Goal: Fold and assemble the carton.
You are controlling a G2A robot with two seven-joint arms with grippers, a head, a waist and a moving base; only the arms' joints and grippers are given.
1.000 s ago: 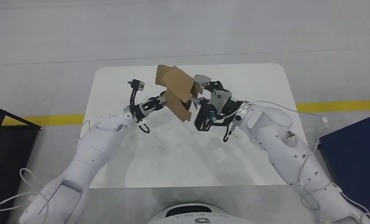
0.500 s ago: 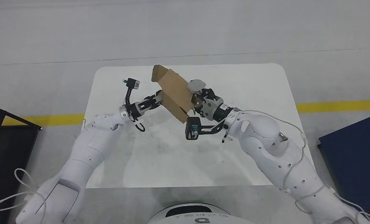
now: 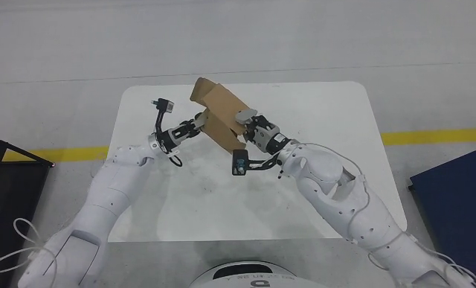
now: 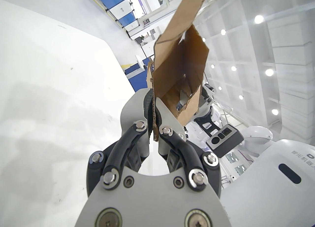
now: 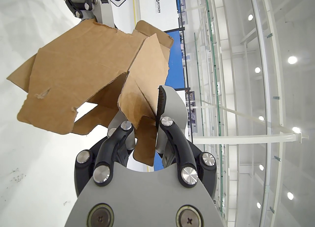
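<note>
The brown carton [image 3: 217, 111] is held in the air over the back middle of the white table, partly opened, its flaps loose. My left gripper [image 3: 199, 127] is shut on one thin edge of it; in the left wrist view the cardboard edge [image 4: 153, 105] runs between the closed fingers and the open box [image 4: 181, 65] rises beyond. My right gripper [image 3: 248, 129] holds the opposite side, closing on a folded flap [image 5: 142, 105] that sits between its fingers. The right wrist view has the carton's outer panel [image 5: 81, 65] and, beyond it, the left gripper [image 5: 103, 23] clamped on the far edge.
The white table [image 3: 312, 199] has free surface under and in front of the carton. A yellow floor line [image 3: 431, 135] runs past the table. A dark blue object [image 3: 450, 191] stands at the right, a black frame [image 3: 15, 169] at the left.
Both grippers and the carton have shifted a little to the left and away from me. The right wrist has turned, its camera block swinging down to the left.
</note>
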